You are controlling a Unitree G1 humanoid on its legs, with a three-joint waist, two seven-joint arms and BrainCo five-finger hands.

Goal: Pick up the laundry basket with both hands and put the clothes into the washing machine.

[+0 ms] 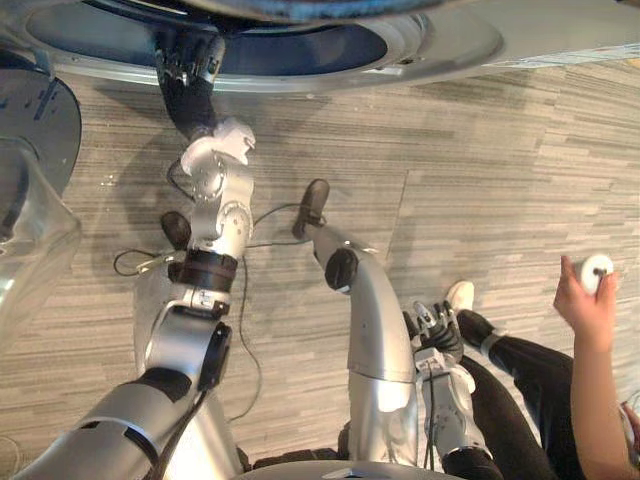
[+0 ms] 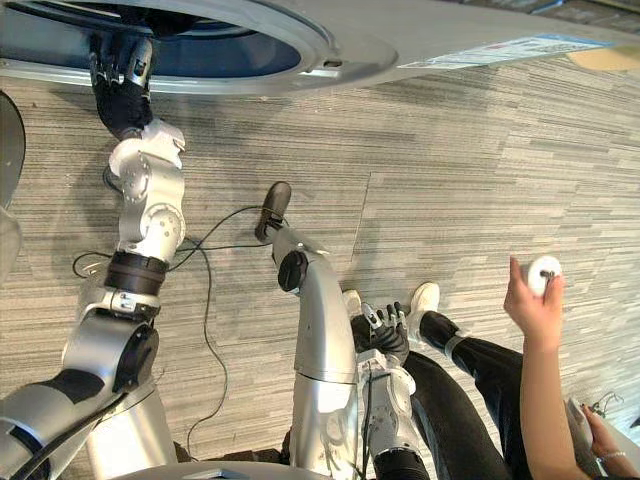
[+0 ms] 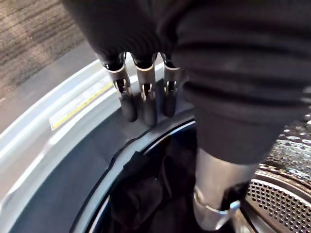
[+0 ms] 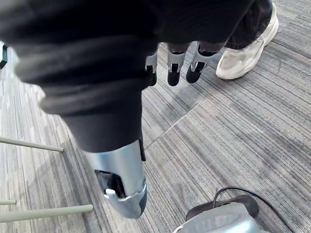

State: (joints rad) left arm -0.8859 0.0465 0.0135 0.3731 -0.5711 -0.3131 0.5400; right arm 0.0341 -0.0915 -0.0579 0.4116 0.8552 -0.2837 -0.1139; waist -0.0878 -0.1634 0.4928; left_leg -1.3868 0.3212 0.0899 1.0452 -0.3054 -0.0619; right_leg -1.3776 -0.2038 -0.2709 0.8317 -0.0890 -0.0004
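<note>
At the far edge of the scene, the left hand (image 1: 190,65) reaches into the mouth of the washing machine (image 1: 440,40). It is open and empty, with straight fingers (image 3: 148,104) at the dark gasket (image 3: 121,155); contact there is likely but can't be confirmed. Dark clothes (image 3: 141,194) lie inside the drum (image 3: 282,199), bunched low just behind the gasket lip. The right hand (image 1: 437,335) hangs near the robot's side over the floor, fingers relaxed, nothing held. Risks:

- Fingertips could hook the gasket fold on the way out, tugging the rubber or dragging cloth back over the lip.
- Clothes this close to the opening could slide out or get pinched in the seal once the door shuts.
- The door glass (image 1: 35,230) sits just left of the arm, so a wide withdrawal might knock it.
- A person (image 1: 590,400) stands on the right holding a small white object (image 1: 597,270), with a shoe (image 4: 248,46) near the right hand. Any swing of that arm could hit the leg.
</note>
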